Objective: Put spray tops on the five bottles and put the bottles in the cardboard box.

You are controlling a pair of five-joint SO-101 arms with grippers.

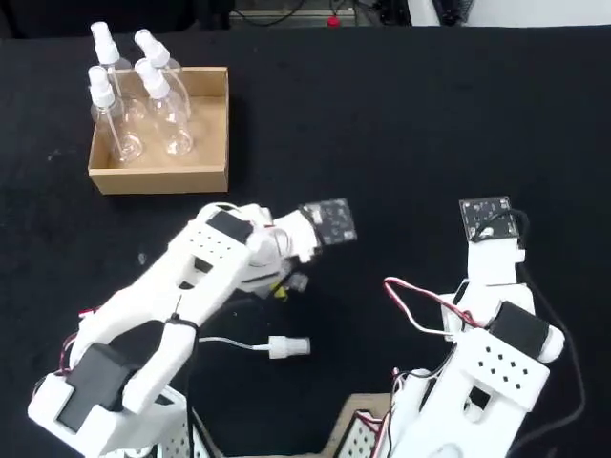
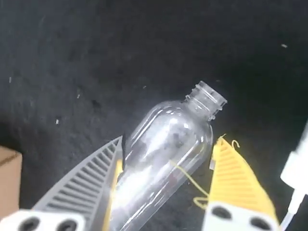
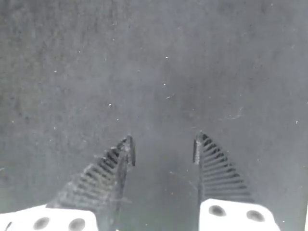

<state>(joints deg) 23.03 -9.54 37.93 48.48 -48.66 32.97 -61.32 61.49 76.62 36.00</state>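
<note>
Plainly clamped in the left claw [image 2: 171, 141], the uncapped bottle [image 2: 168, 127] looks slick and could twist when the spray top [image 1: 289, 346] is pushed on; the right claw [image 3: 163, 142] stands apart, empty.

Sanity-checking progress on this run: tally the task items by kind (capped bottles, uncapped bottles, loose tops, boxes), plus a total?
capped bottles, standing in the box: 4
uncapped bottle: 1
loose spray top, on the table: 1
cardboard box: 1
Total: 7
</note>
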